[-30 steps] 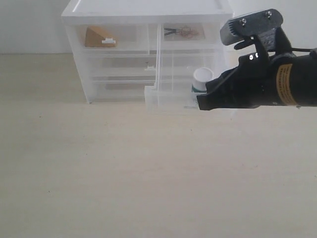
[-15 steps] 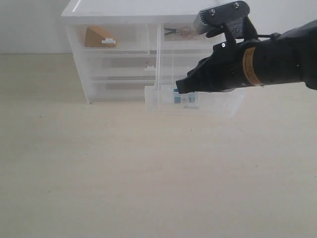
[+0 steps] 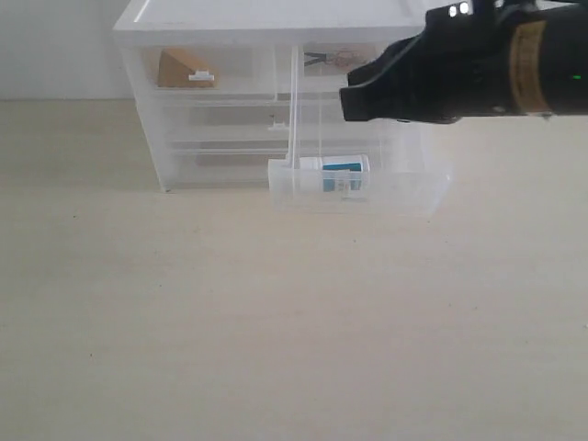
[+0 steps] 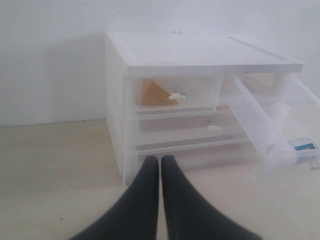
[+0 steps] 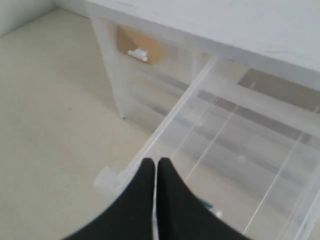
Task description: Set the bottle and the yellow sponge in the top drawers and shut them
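The bottle (image 3: 335, 173) lay sideways in the pulled-out right drawer (image 3: 413, 191), the sponge (image 3: 179, 69) sat dim behind the closed left drawer (image 3: 241, 66), the left gripper (image 4: 160, 160) and right gripper (image 5: 155, 163) were both pressed together and empty, and the right arm (image 3: 478, 64) was cut off at the edge.

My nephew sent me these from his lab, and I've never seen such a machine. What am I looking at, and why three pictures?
It is a robot with two arms, each ending in a two-finger gripper. One picture comes from a camera standing off the arms: it shows the black right arm near a white-framed chest on a pale table. The other two come from cameras on the wrists, looking along the dark fingers: the left gripper and right gripper, both shut, holding nothing. The top right drawer is pulled out and tilts down; the bottle lies on its side in it. The top left drawer is closed, with the yellow sponge inside.
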